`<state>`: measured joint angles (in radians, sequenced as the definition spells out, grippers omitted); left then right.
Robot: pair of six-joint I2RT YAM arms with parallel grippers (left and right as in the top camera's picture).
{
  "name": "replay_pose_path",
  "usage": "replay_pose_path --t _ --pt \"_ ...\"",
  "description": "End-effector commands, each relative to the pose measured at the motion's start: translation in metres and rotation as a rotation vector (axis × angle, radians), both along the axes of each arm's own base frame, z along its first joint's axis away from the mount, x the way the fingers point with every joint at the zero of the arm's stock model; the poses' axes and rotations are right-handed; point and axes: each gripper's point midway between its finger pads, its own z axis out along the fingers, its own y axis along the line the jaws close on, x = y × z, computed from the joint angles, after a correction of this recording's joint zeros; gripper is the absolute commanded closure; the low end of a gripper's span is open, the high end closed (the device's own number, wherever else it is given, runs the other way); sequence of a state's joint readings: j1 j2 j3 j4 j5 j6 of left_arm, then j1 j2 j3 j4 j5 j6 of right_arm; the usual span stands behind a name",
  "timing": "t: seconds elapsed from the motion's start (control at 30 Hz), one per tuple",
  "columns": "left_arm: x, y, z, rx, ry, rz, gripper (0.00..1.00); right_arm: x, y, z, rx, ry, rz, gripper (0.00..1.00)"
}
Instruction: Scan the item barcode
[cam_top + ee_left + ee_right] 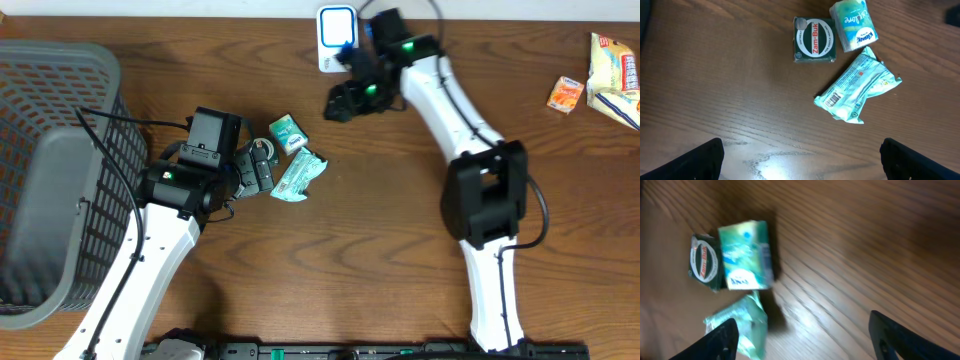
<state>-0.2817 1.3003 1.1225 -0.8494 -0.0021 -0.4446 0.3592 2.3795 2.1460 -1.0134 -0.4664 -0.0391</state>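
Three items lie together mid-table: a crumpled green packet [298, 176] [857, 87] [737, 325] with its barcode label facing up, a small tissue pack [288, 131] [854, 25] [745, 255] and a dark green Zam-Buk box [814, 40] [705, 262]. My left gripper [262, 170] [800, 162] is open just left of them, with bare wood between its fingers. My right gripper [338, 103] [807, 340] hovers open to their upper right, holding nothing; its view is blurred. A white and blue scanner [337, 35] stands at the table's far edge, behind the right gripper.
A grey mesh basket [60, 150] fills the left side beside my left arm. A small orange packet [565, 95] and a yellow snack bag [615, 65] lie at the far right.
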Motion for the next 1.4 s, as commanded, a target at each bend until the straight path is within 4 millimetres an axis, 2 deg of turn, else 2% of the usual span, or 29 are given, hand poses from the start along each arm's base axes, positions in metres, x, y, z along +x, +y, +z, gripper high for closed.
replay_pose_path --t 0.0,0.07,0.2,0.27,0.4,0.53,0.77,0.93,1.0,1.1,1.13,1.27,1.37 --pt "0.002 0.0 0.005 -0.002 -0.012 0.003 0.02 -0.003 0.02 0.004 -0.071 -0.041 -0.048 0.23" --pt "0.002 0.0 0.005 -0.002 -0.012 0.003 0.02 -0.007 0.031 0.001 -0.11 -0.058 -0.061 0.32" --pt "0.002 0.0 0.005 -0.002 -0.012 0.003 0.02 -0.014 0.047 -0.002 -0.173 -0.08 -0.108 0.59" --pt "0.002 0.0 0.005 -0.002 -0.012 0.003 0.02 -0.018 0.055 -0.004 -0.179 -0.08 -0.131 0.69" --pt "0.002 0.0 0.005 -0.002 -0.012 0.003 0.02 -0.023 0.071 -0.006 -0.156 -0.057 -0.181 0.98" --pt "0.002 0.0 0.005 -0.002 -0.012 0.003 0.02 -0.031 0.084 -0.018 -0.151 -0.025 -0.197 0.99" --pt "0.002 0.0 0.005 -0.002 -0.012 0.003 0.02 -0.045 0.096 -0.051 -0.187 0.023 -0.177 0.99" --pt "0.002 0.0 0.005 -0.002 -0.012 0.003 0.02 -0.049 0.089 -0.064 -0.228 0.05 -0.18 0.99" --pt "0.002 0.0 0.005 -0.002 -0.012 0.003 0.03 -0.045 0.077 -0.066 -0.27 0.039 -0.203 0.99" --pt "0.002 0.0 0.005 -0.002 -0.012 0.003 0.02 -0.028 0.046 -0.061 -0.384 -0.037 -0.272 0.99" --pt "0.002 0.0 0.005 -0.002 -0.012 0.003 0.02 -0.02 0.03 -0.056 -0.437 -0.078 -0.308 0.99" --pt "0.002 0.0 0.005 -0.002 -0.012 0.003 0.02 0.006 -0.01 -0.03 -0.54 -0.191 -0.381 0.99" --pt "0.002 0.0 0.005 -0.002 -0.012 0.003 0.02 0.015 -0.025 -0.006 -0.542 -0.224 -0.39 0.99"
